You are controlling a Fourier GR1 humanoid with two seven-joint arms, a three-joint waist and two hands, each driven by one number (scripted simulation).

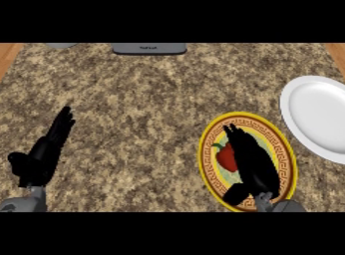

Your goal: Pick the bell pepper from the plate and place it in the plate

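Observation:
A red bell pepper (225, 157) with a green stem lies on a yellow patterned plate (279, 149) at the lower right. My right hand (251, 162) is stretched over that plate with straight fingers, open, its fingers covering the pepper's right side. A plain white plate (326, 118) sits just to the right, near the counter's right edge, with nothing on it. My left hand (47, 152) rests open at the lower left, fingers pointing away from me, holding nothing.
The speckled granite counter (146, 109) fills the view, with wooden strips at both sides. A grey appliance (149, 48) and a small grey object (61, 45) sit at the far edge.

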